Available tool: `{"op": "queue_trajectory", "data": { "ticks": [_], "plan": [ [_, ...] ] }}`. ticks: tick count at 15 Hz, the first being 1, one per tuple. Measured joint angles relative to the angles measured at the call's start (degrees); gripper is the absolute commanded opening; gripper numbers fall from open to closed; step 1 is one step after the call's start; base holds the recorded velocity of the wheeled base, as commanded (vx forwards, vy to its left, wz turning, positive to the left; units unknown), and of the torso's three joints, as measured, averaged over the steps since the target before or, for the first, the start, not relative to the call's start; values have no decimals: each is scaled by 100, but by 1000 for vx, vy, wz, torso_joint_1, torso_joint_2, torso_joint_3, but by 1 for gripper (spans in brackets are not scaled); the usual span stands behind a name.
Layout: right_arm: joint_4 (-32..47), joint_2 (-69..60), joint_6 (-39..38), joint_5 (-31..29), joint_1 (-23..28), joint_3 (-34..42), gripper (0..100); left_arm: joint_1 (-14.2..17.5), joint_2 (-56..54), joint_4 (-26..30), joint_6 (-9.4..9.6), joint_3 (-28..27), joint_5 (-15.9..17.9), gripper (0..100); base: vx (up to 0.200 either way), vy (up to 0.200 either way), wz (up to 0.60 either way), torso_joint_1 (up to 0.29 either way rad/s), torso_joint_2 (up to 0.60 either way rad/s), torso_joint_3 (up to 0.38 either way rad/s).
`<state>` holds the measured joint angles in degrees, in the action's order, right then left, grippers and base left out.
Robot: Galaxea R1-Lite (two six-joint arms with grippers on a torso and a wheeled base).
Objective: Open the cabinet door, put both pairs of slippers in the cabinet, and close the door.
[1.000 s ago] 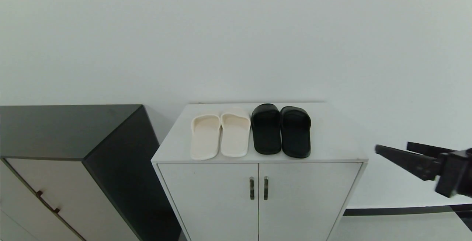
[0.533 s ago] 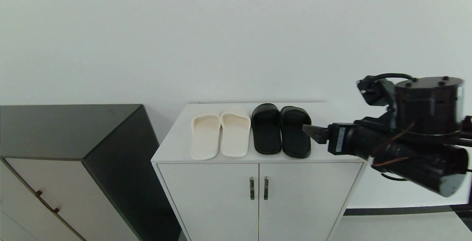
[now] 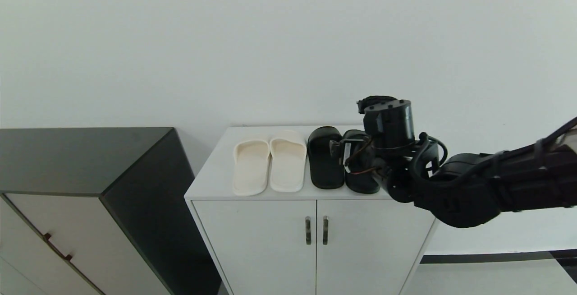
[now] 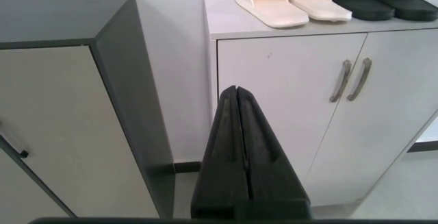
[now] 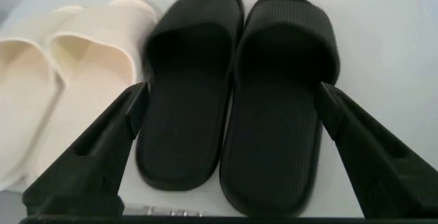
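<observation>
White shoe cabinet [image 3: 257, 250]: stands against the wall, both doors closed. It carries the two pairs of slippers on its top, so nothing is stowed yet.

Black cabinet [image 3: 85, 159]: stands just beside the white one on the robot's left and plays no part in the task.

Right arm [image 3: 496, 182]: extends from the robot's right across the top of the white cabinet, its wrist above the black pair.

Black slippers [image 3: 325, 164]: lie side by side and touching, toes toward the wall, on the right half of the top. The cream slippers [image 3: 284, 164] lie just beside them on the left.

Right gripper [image 5: 231, 90]: jaws spread wide, one finger outside each black slipper, so both lie between them. The step in hand appears to be a grasp on this pair, although the doors remain shut. The fingers are still above the soles.

For a sound grasp, lower until the fingers sit beside the sole edges. Guide the left finger into the narrow gap to the cream pair, then close evenly so that the two slippers press together instead of one sliding out.

Left gripper [image 4: 237, 94]: jaws pressed together and empty, held low in front of the cabinets. It is probably the free tool for the handles [image 3: 308, 230], two bars flanking the seam between the doors. At least one door must swing open before any slipper goes inside.
</observation>
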<state>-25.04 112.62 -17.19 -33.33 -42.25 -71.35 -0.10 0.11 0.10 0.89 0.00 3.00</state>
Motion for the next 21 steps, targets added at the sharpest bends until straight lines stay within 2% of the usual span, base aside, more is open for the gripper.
{"op": "queue_trajectory", "data": {
  "ticks": [3, 8, 14, 15, 21],
  "plan": [
    [-5, 590, 15, -235, 55, -456, 100, 0, 0, 0, 0, 0, 0, 0, 0, 0, 0, 0, 0, 0],
    [9, 1329, 26, -280, 312, -1117, 100, 0, 0, 0, 0, 0, 0, 0, 0, 0, 0, 0, 0, 0],
    [13, 1980, 479, -279, 552, -2008, 100, 0, 0, 0, -2, 0, 0, 0, 0, 0, 0, 0, 0, 0],
    [16, 2078, 514, -279, 571, -2137, 0, 0, -1, 0, -2, 0, 0, 0, 0, 0, 0, 0, 0, 0],
    [16, 2327, 569, -360, 603, -2413, 0, 0, 0, 0, 0, 0, 0, 0, 0, 0, 0, 0, 0, 0]
  ]
}}
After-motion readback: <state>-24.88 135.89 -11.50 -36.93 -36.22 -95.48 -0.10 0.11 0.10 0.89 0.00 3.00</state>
